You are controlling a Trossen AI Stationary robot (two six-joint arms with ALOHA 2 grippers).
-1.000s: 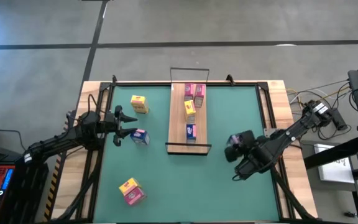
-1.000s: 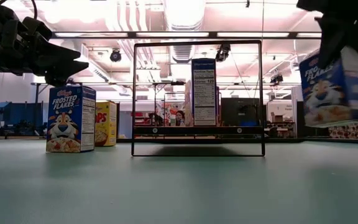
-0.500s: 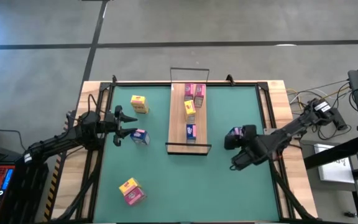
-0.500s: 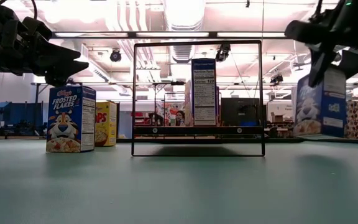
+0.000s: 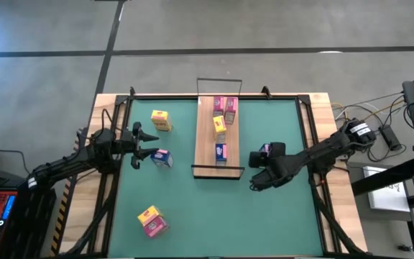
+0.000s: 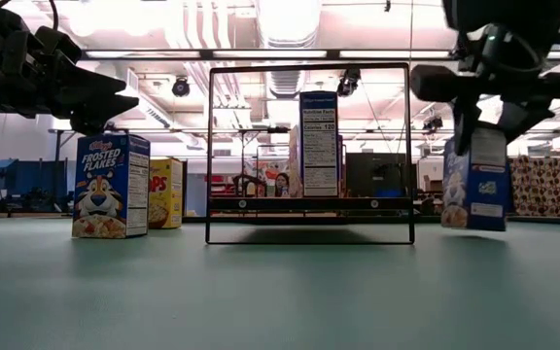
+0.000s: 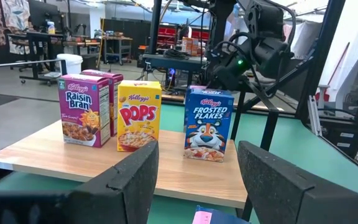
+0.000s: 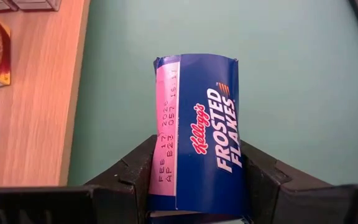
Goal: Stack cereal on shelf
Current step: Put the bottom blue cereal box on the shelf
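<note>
Right pincer point(image 8: 197, 180) clamps the light, crushable Frosted Flakes box point(image 8: 197, 155) across its narrow sides; left pincer point(image 5: 144, 144) stands part-open, empty.

A: In the right wrist view the Frosted Flakes box point(image 8: 197, 134) has its lower end hidden between the pincer's fingers point(image 8: 126, 180).

B: In the low view, left edge crops the left pincer point(image 6: 90, 102).

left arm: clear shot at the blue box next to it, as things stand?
Probably yes. The left gripper hangs open right beside the blue Frosted Flakes box, with only bare green table between; the right gripper is busy across the shelf.
</note>
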